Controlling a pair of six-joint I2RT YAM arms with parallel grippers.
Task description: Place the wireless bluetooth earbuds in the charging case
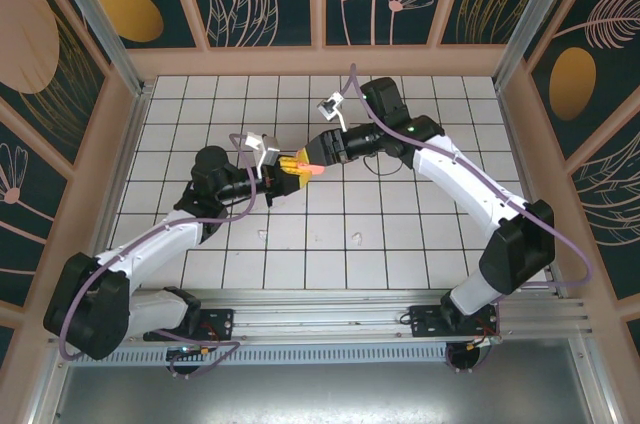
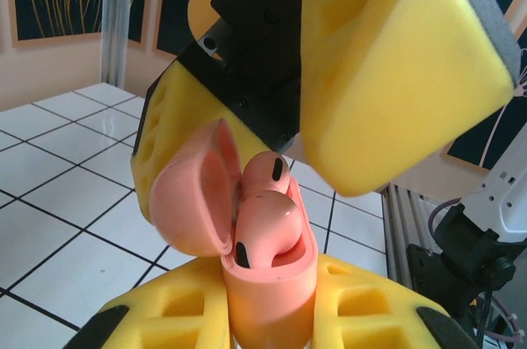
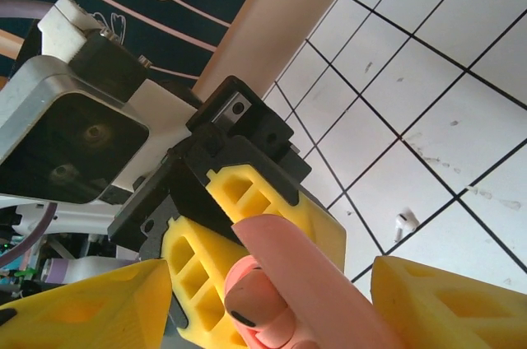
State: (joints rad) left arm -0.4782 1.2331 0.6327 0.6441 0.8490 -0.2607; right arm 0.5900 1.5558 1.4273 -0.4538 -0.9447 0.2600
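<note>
Left gripper (image 1: 287, 170) is out over the middle of the white tiled surface (image 1: 420, 244). Its yellow foam fingers (image 2: 370, 312) are clamped on the lower body of a small glossy salmon-pink plastic charging case (image 2: 272, 291). The case is held upright in the left wrist view, with the hinged lid (image 2: 193, 201) swung open to the left. Two glossy salmon-pink earbuds sit in the case: the front pink earbud (image 2: 268, 225) is in the near well with a dark spot on its stem, and the rear pink earbud (image 2: 268, 172) is just behind it, sticking up higher. Cannot tell whether either is fully seated. Right gripper (image 1: 320, 152) meets the case from the far side with its yellow fingers (image 2: 395, 69) spread wide apart and holding nothing, one on each side of the open case; whether they touch the lid cannot be told. In the right wrist view the lid and one pink bud lie in the gap between those fingers. Two tiny glossy white earbuds lie loose on the tiles, well apart from the case and nearer the arm bases: the left white earbud (image 1: 262, 235) and the right white earbud (image 1: 356, 239), a couple of tiles between them.
</note>
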